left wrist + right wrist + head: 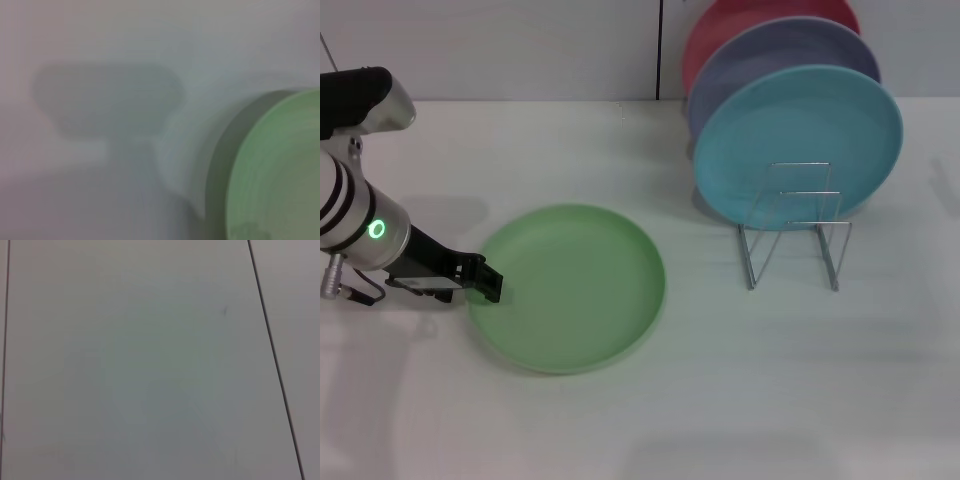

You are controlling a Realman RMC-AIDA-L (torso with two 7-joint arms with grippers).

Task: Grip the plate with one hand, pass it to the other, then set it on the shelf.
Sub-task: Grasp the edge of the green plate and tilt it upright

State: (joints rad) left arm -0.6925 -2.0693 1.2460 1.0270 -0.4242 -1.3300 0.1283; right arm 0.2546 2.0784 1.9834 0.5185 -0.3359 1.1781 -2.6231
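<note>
Left tool (pixel 490 283) at the near-left rim of the light green plate (pixel 570 287), black fingertips touching or overlapping that rim; finger spread impossible to judge. Plate flat on the white tabletop (pixel 740 400). Wire shelf (pixel 795 235) well off to the plate's right and slightly behind, front slots bare, with a turquoise plate (pixel 798 140) upright in it, a lavender plate (pixel 760 65) behind that, and a red plate (pixel 720 25) rearmost, its top cut off. Nothing between green plate and shelf. Left wrist view blurred: only the plate's edge (pixel 280 170) and a shadow. Right tool out of sight.
</note>
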